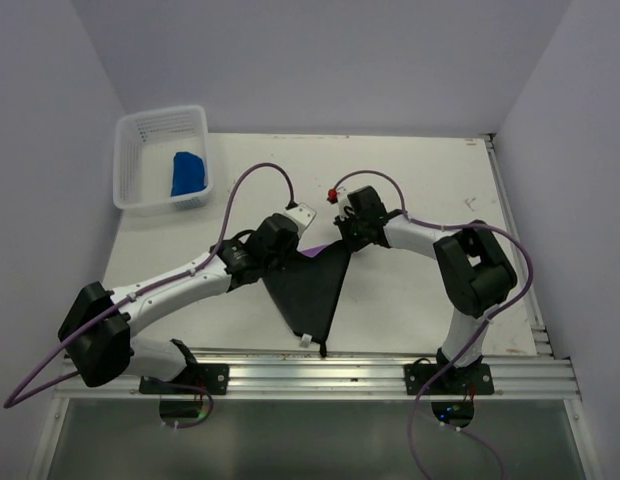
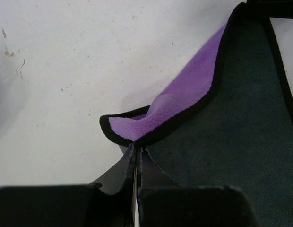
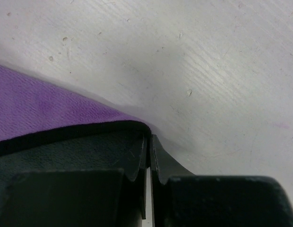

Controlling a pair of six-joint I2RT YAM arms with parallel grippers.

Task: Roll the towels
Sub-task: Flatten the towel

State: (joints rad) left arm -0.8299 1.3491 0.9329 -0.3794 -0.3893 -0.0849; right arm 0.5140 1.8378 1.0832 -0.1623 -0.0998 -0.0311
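Both claws are closed on the far edge of the dark grey towel (image 1: 315, 285). The left claw (image 2: 137, 150) pinches the corner at 9 o'clock, and the right claw (image 3: 149, 139) appears to nip the hem at the 3 o'clock corner. The towel lies as a triangle at the table's middle, its point toward 6 o'clock. Purple cloth (image 2: 184, 94) shows along the held edge; it is the towel's reverse, not a second towel. To roll well, I would keep both corners level and move them together toward 6 o'clock, low over the cloth, so the edge curls evenly without skewing. The blue towel (image 1: 187, 172) sits in the white basket (image 1: 160, 112) at 10 o'clock. The white table (image 1: 410, 190) looks scuffed and speckled, and pale walls close it in.
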